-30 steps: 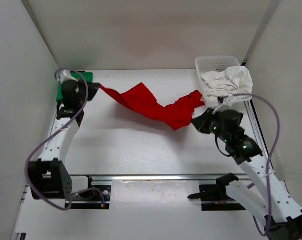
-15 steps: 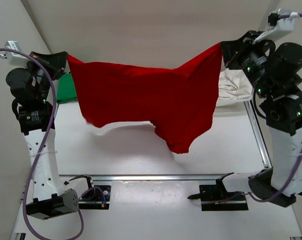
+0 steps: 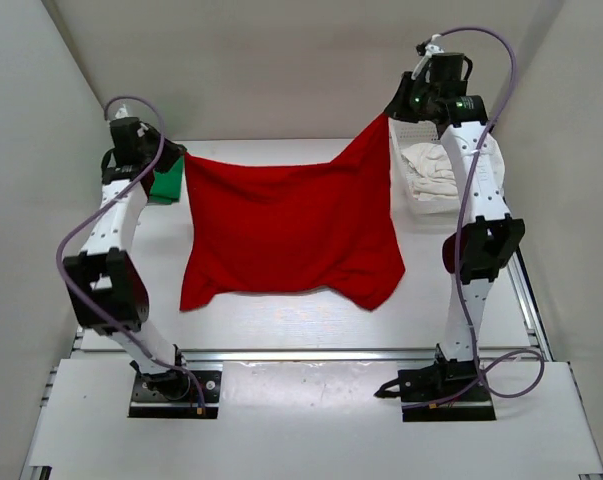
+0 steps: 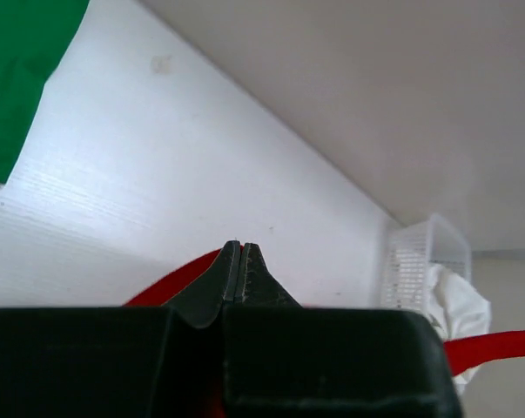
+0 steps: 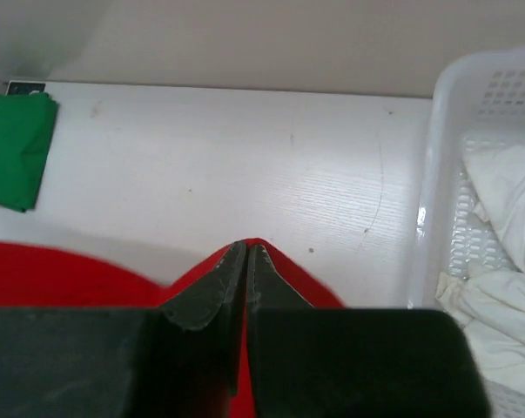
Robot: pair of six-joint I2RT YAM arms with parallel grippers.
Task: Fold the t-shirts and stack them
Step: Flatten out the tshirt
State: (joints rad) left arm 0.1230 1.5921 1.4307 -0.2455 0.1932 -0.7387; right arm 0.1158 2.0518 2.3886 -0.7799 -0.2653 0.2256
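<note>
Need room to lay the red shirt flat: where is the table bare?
Bare table runs between the hanging red shirt and the metal rail, and along the far edge between the green shirt and the basket. Crowded: both those corners; the basket holds the white shirt.

A raised red cloth t-shirt (image 3: 286,230) blocks mid-table. A folded green cloth shirt (image 3: 167,183) fills the far-left corner, a white plastic mesh basket (image 5: 440,192) (heaped with a white cloth shirt (image 3: 428,170)) the far-right. The white tabletop (image 3: 281,325) lies open near the bases.

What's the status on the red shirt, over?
Left pincer and right pincer shut on red shirt top corners. Shirt spread, lower edge on table. Green shirt folded far left, white shirt in basket.
</note>
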